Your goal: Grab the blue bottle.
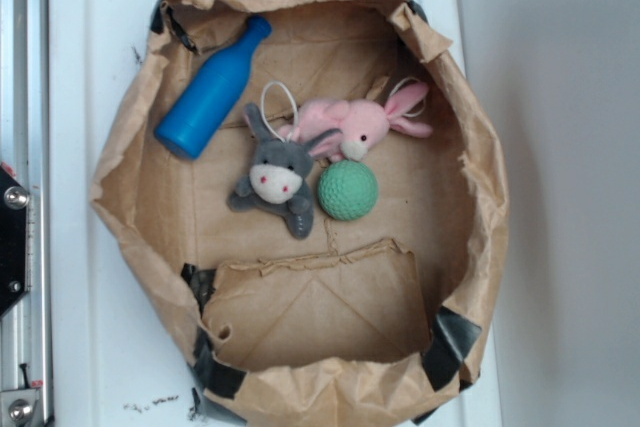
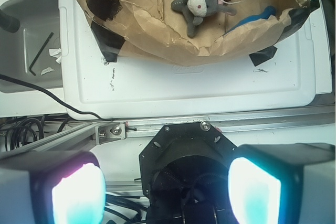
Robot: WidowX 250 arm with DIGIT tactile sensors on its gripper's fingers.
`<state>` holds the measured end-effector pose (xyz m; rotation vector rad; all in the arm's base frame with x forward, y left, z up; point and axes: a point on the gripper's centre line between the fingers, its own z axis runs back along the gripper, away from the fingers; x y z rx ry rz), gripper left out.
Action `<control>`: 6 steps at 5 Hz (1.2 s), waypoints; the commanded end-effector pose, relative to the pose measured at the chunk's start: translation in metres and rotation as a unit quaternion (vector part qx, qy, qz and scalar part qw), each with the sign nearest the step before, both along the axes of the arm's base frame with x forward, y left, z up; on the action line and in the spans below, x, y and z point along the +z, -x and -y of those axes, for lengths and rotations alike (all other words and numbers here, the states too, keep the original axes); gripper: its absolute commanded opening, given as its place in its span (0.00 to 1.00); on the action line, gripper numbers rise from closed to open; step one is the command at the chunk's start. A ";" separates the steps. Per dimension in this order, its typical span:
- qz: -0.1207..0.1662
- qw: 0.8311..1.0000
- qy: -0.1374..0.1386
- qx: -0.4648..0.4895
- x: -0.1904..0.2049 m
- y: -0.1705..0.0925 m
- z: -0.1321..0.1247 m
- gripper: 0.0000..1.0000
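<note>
The blue bottle (image 1: 212, 91) lies tilted against the upper-left inner wall of a brown paper bag (image 1: 470, 247), neck pointing up-right. In the wrist view only part of the bottle (image 2: 252, 18) shows behind the bag's rim. My gripper (image 2: 167, 191) is not seen in the exterior view. In the wrist view its two glowing pads (image 2: 79, 195) stand wide apart with nothing between them, well back from the bag, above the robot's black base.
In the bag lie a grey plush donkey (image 1: 275, 175), a pink plush rabbit (image 1: 360, 119) and a green ball (image 1: 347, 190). The bag sits on a white tray (image 1: 80, 277). A metal rail (image 1: 22, 197) runs along the left. Cables (image 2: 31, 129) lie near the base.
</note>
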<state>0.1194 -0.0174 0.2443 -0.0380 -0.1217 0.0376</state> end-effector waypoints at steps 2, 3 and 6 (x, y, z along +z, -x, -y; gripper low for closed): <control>0.010 0.999 0.009 0.032 0.002 -0.050 -0.007 1.00; 0.022 0.998 0.000 0.064 0.000 -0.092 -0.014 1.00; 0.042 0.949 -0.037 0.311 -0.061 -0.160 -0.097 1.00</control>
